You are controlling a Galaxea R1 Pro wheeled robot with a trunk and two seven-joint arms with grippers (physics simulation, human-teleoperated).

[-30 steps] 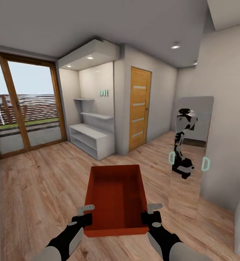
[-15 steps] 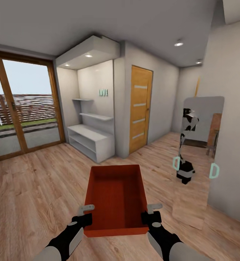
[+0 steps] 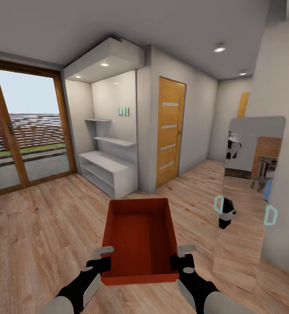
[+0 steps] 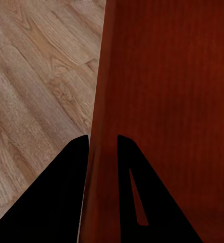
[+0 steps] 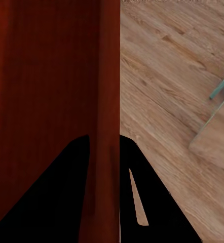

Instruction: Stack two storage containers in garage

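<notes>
- Whole head view shifted vs. a sec ago: glass patio doors (image 3: 24, 131) slid off toward the left, wood door (image 3: 169, 131) and wall mirror (image 3: 251, 196) now bigger, more to the right → camera/base turning & rolling fwd, not the things moving.
- Orange-red storage container (image 3: 140, 233) same spot betw. both arms; carried out front, above wood-plank floor (image 3: 39, 226), open side up, nothing in it.
- Left gripper (image 3: 101, 257) clamped on container's left wall; left wrist cam: thin wall pinched betw. two dark fingers (image 4: 66, 187).
- Right gripper (image 3: 184, 256) clamped on right wall, same pinch in right wrist cam, fingers (image 5: 66, 187) either side of the wall.
- Meaning: prob. mid-transit, still on light planks, no concrete floor yet → 1st bin not delivered, stacking not started.
- Materials: bin = thin plain rigid walls, rectangular, fine ribbed look on base; floor = light grained planks; white built-in shelf unit (image 3: 109, 170), matte; mirror glossy, reflects robot & red brick.
</notes>
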